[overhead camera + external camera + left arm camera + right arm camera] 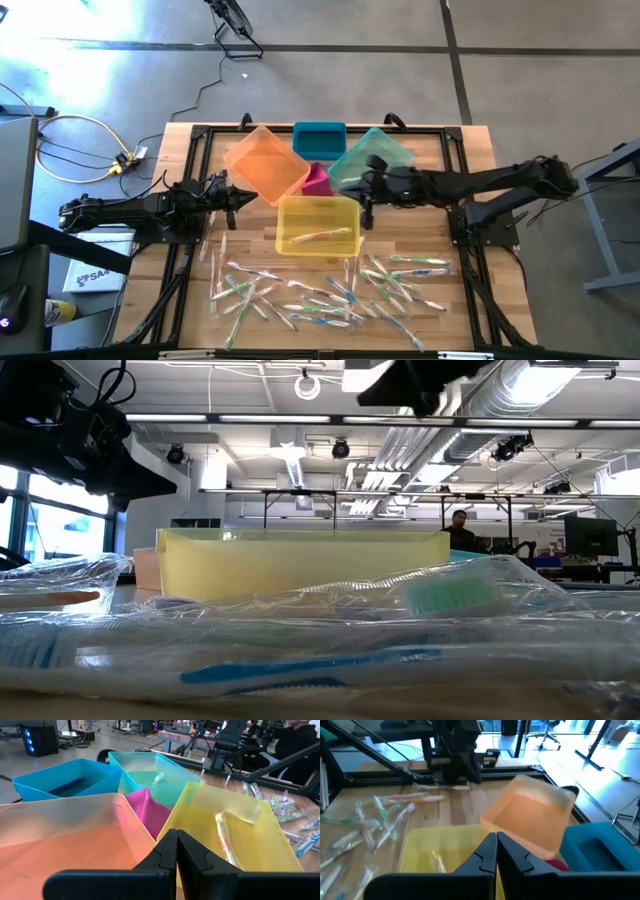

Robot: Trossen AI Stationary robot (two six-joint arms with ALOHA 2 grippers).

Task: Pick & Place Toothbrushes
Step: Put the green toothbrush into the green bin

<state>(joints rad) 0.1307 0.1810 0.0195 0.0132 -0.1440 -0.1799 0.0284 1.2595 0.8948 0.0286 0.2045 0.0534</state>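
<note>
toothbrushes (330, 290) strewn on table (180, 160) before clustered bins (317, 185), one toothbrush (322, 236) in nearest bin (285, 245)

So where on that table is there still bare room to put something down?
Bare wood shows along the table beside the teal bin, and left of the orange bin near the left gripper. In front of the yellow bin the scattered toothbrushes crowd it.
</note>
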